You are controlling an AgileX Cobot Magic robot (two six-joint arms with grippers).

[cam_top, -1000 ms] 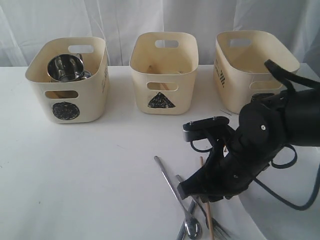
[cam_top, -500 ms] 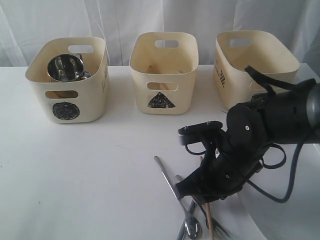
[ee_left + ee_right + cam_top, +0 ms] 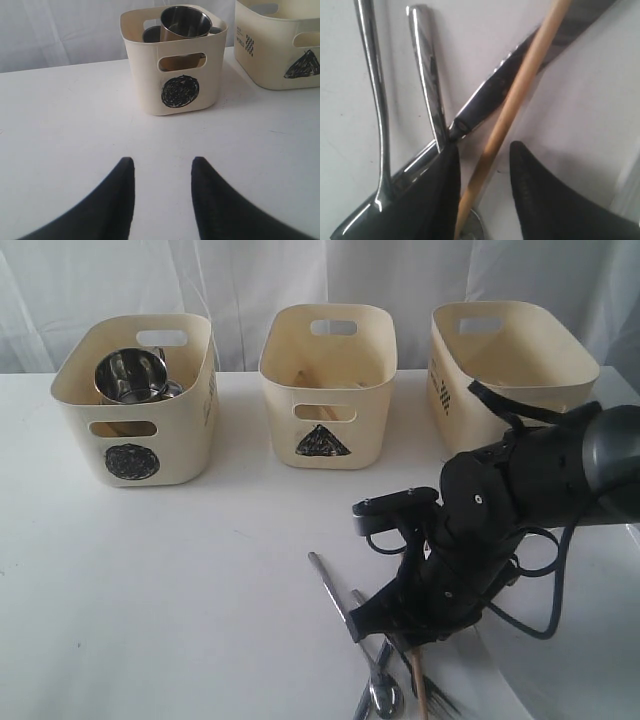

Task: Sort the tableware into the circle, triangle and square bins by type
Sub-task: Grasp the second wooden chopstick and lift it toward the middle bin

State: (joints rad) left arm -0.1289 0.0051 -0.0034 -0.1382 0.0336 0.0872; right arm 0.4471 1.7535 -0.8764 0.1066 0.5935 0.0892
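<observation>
In front of the triangle bin (image 3: 370,430), the right gripper (image 3: 485,146) stands open astride the chopstick (image 3: 523,85) lying across the knife (image 3: 485,99), so closing could pinch the knife too or roll the chopstick aside.

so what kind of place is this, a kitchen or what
Probably a robotics lab test setup, not a kitchen: a white table against a white curtain, cream bins with scribbled shapes, and a black robot arm over loose cutlery.
</observation>
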